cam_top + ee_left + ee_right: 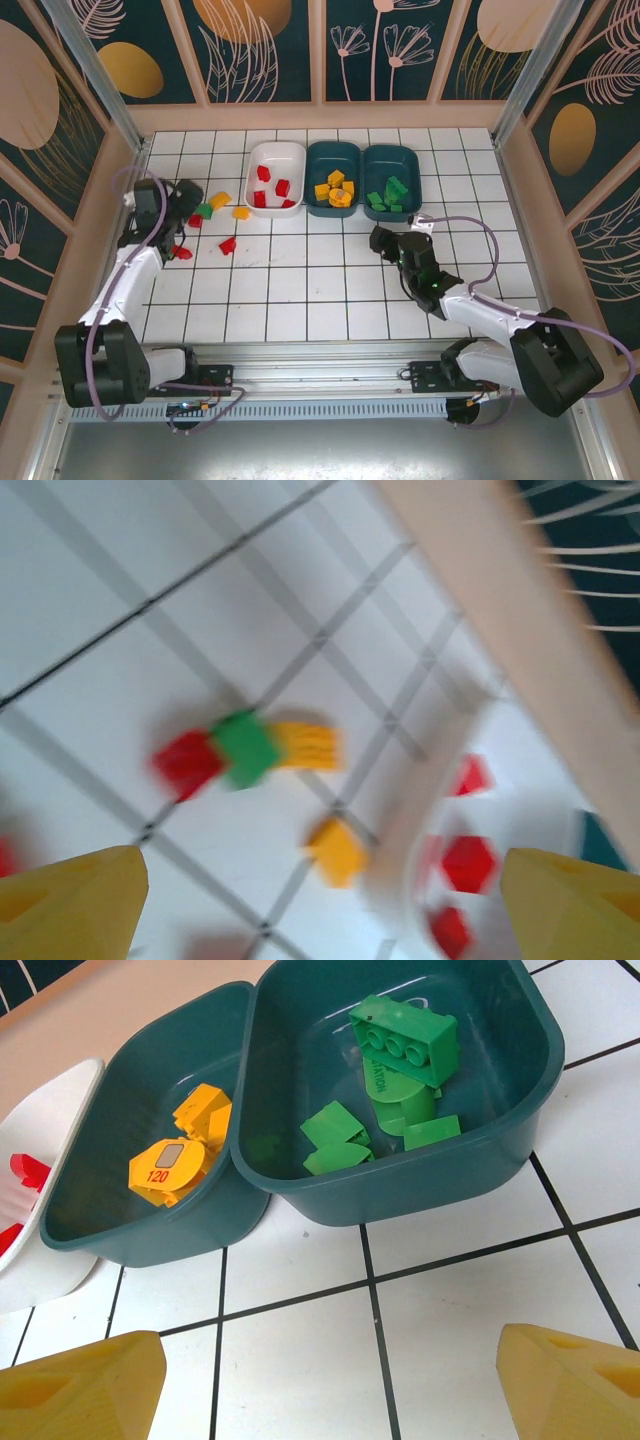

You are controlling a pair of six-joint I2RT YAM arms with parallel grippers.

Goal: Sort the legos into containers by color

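Legos: small hard plastic bricks, judged light, stiff and smooth-sided. A pinch across two flat opposite sides is advised, since studs and curved faces could slip.
Left gripper: fingers are seen spread wide with nothing between them, though its wrist view is blurred.
Right gripper: fingers are spread wide and nothing is held. It is pointed toward the bins at twelve o'clock.
Loose bricks: six are counted on the tiles at about ten o'clock from the table's centre. Two red ones lie nearest. Beyond them a red, a green and a yellow one sit close together, seemingly touching, with a second yellow just beside.
White bin: at eleven o'clock, red bricks inside.
Middle teal bin: at twelve o'clock, yellow-orange bricks inside.
Right teal bin: at one o'clock, green bricks inside.
Progress: most bricks are judged already sorted.
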